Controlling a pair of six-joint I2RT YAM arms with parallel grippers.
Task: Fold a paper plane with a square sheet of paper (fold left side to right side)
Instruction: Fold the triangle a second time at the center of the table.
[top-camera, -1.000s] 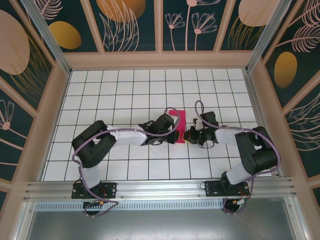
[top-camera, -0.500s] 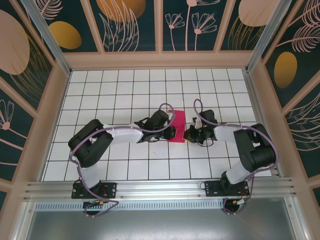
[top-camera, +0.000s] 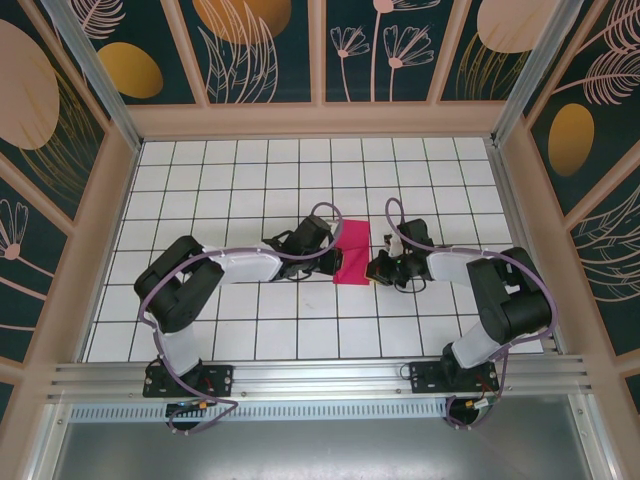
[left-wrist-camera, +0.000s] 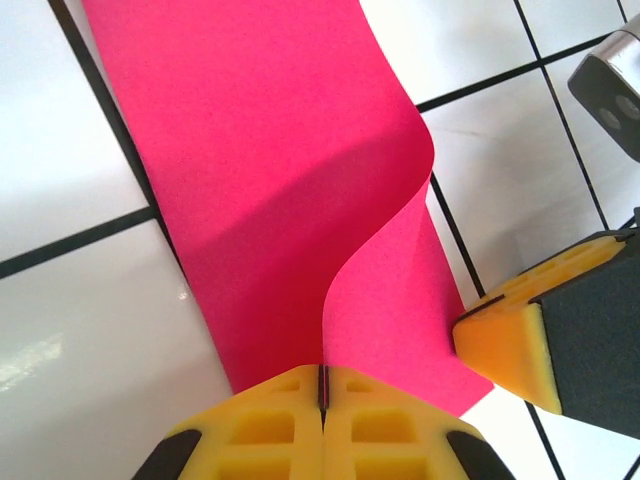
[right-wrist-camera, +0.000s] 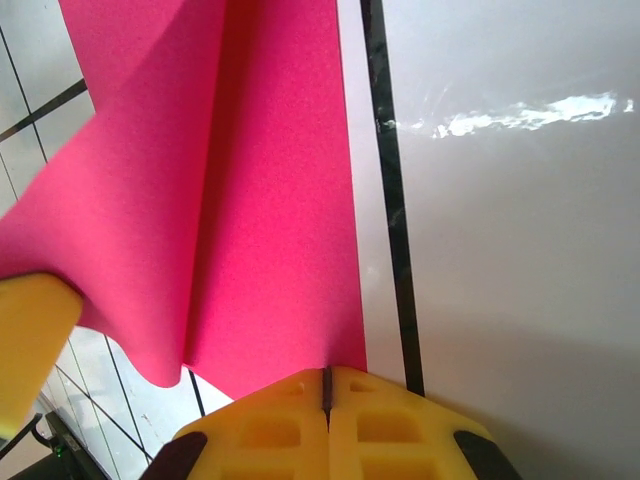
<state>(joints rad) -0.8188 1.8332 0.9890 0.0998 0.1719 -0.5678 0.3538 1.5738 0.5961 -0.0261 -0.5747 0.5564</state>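
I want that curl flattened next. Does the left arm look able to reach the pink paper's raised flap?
Probably yes. The left tool sits shut at the near edge of the paper, with the raised flap just ahead, nothing between. The right tool stands off to one side.

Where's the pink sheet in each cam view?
Top external: pink sheet at mid-table, between the left hand and right hand.
Left wrist: runs from the top left down to the left hand, with the upper layer curled up.
Right wrist: covers the left half, ending at the right hand.
Shared landmark: the left hand, whose yellow finger sits at the right wrist view's left edge.
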